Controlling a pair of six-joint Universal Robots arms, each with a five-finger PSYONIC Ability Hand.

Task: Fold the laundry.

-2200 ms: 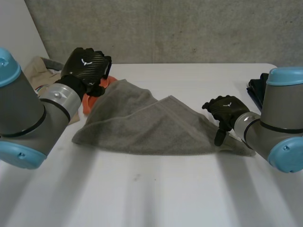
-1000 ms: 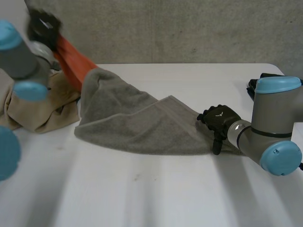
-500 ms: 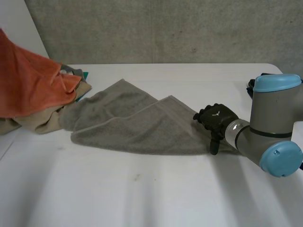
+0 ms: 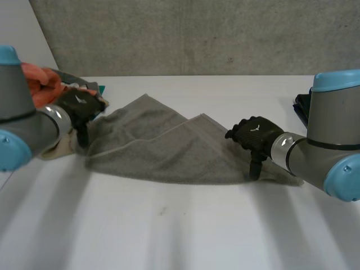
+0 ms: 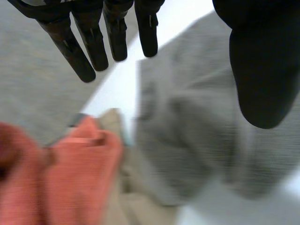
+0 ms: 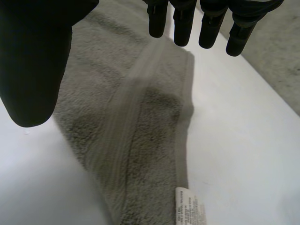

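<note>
A grey towel lies crumpled and partly doubled over across the middle of the white table. My left hand hovers at the towel's left corner, open, fingers straight and thumb apart, holding nothing. Under that palm lies the grey towel, with the orange cloth beside it. My right hand is over the towel's right end, open, one finger pointing down onto the cloth. In the right wrist view its fingers hang straight above the towel's banded edge and a white label.
At the table's far left lies a pile of laundry: an orange cloth on top and a beige cloth under it. A dark folded item sits at the right edge. The table's front half is bare.
My left arm swung the orange cloth off the towel, let it go on the left pile and came down to the towel's left corner with the hand now open. The right hand barely moved.
</note>
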